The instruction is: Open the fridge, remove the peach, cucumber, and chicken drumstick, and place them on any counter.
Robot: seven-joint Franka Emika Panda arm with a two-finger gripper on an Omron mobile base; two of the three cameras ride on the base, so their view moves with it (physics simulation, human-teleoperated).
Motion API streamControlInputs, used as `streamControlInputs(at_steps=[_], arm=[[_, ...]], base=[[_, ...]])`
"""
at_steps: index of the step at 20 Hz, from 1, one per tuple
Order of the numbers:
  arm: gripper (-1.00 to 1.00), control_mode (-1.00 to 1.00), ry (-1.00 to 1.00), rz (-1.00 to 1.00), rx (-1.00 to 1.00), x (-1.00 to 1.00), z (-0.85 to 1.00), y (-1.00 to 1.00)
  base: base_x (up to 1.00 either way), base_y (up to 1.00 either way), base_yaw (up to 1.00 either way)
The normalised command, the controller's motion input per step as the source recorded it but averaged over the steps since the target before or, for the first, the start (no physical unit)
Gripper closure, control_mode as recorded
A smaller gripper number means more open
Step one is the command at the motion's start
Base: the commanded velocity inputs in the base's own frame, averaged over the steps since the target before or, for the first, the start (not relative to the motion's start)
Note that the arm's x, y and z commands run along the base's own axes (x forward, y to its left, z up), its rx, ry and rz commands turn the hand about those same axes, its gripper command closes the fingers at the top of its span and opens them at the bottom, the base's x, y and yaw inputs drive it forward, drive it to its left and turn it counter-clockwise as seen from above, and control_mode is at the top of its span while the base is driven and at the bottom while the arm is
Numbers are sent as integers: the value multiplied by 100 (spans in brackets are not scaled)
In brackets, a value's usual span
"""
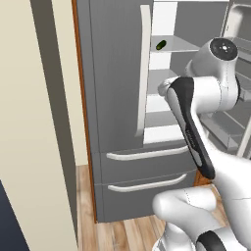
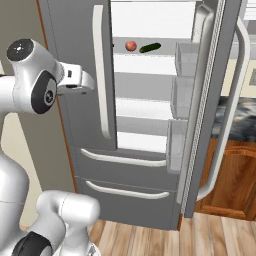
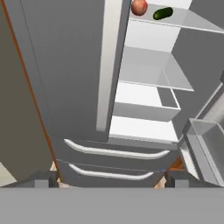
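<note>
Two dark fingertips (image 3: 43,179) stood wide apart, gripper (image 3: 111,179) released and empty, well short of the fridge (image 2: 80,100). Its right door (image 2: 215,100) hung open; peach (image 2: 131,46) and cucumber (image 2: 150,48) lay side by side on an upper shelf (image 2: 145,54).

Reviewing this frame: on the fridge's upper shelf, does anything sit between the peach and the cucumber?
No. In the right base view the peach and cucumber lie side by side on the shelf with only bare shelf between them.
</note>
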Motion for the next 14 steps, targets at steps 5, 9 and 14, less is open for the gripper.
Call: streamControlInputs(at_steps=[5, 9, 14], arm=[[-100, -100, -11, -1, 1, 27, 0, 13], [-100, -100, -7, -3, 0, 32, 14, 4], [-100, -100, 2, -4, 0, 33, 37, 0]], base=[[0, 0, 0], [0, 0, 0], [0, 0, 0]])
